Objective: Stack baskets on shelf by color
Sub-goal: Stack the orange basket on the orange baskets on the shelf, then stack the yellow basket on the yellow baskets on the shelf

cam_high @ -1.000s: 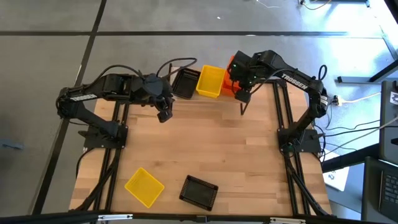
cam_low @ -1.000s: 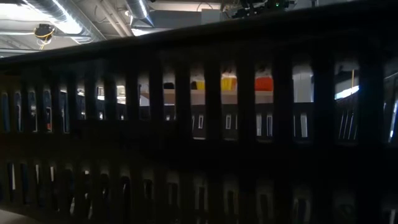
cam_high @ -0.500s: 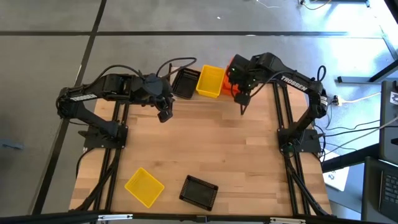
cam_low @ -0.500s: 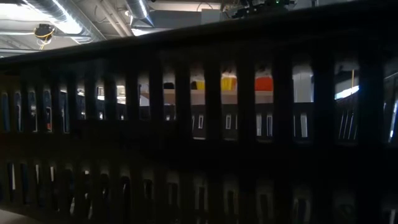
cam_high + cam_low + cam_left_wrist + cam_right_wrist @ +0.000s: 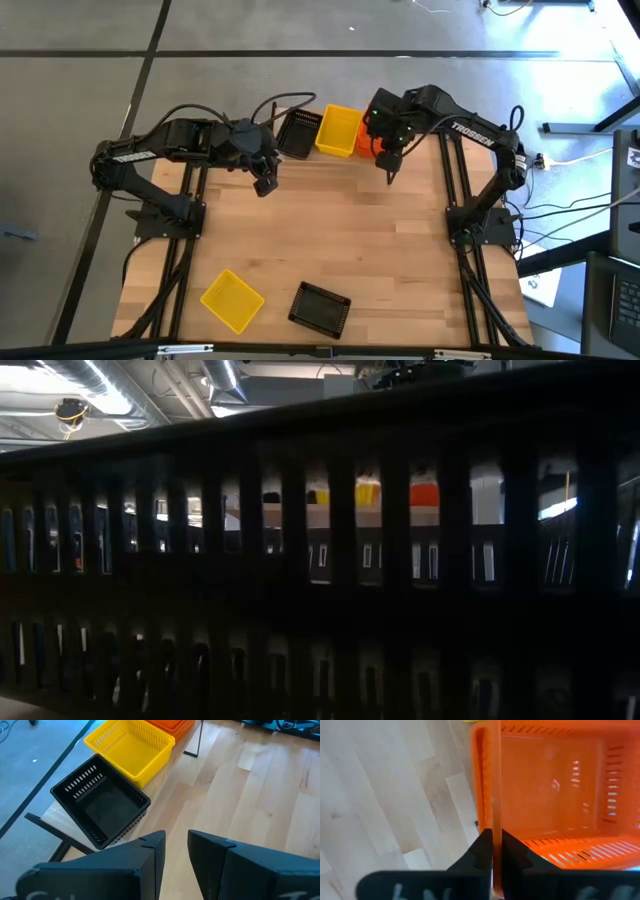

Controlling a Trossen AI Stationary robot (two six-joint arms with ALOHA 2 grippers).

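While the left gripper (image 5: 264,186) hangs over bare tabletop (image 5: 340,230) w/ fingers a little apart & nothing between them, a black basket (image 5: 299,133) sits just ahead of it on the shelf (image 5: 55,810), yellow basket (image 5: 338,131) touching it on the far side. Well behind: a loose yellow basket (image 5: 232,299) & black basket (image 5: 320,308) near the table's front edge. Right gripper (image 5: 390,168) is clamped on the orange basket's (image 5: 545,795) wall; that basket is at the shelf's right end, beside the yellow.

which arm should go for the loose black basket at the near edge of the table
Left, probably. The left end effector hangs empty and open over bare table, while the right end effector is shut on the wall of the orange basket at the shelf. The black basket lies about midway between the arms.
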